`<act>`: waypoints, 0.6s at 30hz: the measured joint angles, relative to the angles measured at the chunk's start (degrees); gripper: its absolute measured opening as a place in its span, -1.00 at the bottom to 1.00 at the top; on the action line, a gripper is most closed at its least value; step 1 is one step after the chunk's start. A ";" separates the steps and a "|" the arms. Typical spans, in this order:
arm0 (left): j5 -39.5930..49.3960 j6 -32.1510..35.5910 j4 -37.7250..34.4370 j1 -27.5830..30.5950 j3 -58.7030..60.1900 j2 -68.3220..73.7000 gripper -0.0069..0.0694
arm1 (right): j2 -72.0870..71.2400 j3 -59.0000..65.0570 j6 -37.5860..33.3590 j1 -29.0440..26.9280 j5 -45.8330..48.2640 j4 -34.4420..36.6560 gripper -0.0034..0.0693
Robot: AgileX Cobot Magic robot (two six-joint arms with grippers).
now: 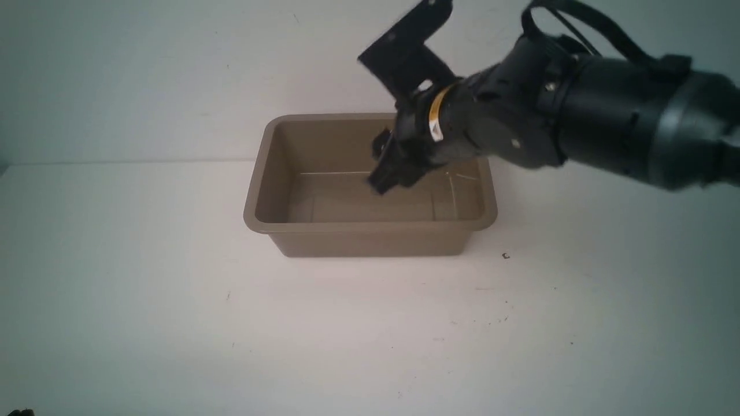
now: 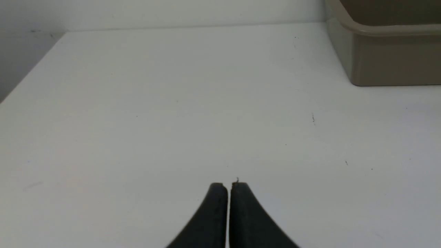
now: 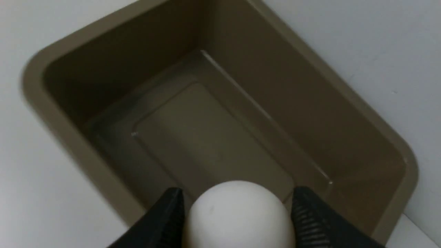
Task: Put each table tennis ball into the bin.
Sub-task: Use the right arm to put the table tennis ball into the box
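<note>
Item: one white ball (image 3: 239,215), pinched between the fingers of our right hand (image 3: 237,210) and poised over the open bin (image 1: 370,245), presumably so that release drops it inside; our left hand (image 2: 228,187), pressed together, idle, apparently unneeded here.

Probably a lab or robot test bench: a robot arm (image 1: 509,110) above a scuffed white table (image 1: 370,335), a plain pale wall (image 1: 144,75) beyond its claw (image 1: 384,164).

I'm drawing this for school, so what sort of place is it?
Maybe a robot workspace: there's a robot arm, a white table, and a bin with a ball held above it.
</note>
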 joint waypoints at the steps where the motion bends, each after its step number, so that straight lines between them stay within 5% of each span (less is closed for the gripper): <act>1: 0.00 0.00 0.00 0.00 0.00 0.00 -0.83 | 4.14 -2.87 0.31 -2.01 0.00 -0.25 0.08; 12: 0.00 0.00 0.00 0.00 0.00 0.00 -0.83 | 20.41 -12.71 0.18 -5.75 0.04 0.46 0.08; 18: 0.00 0.00 0.00 0.00 0.00 0.00 -0.83 | 23.08 -14.30 0.42 -5.75 0.05 0.46 0.39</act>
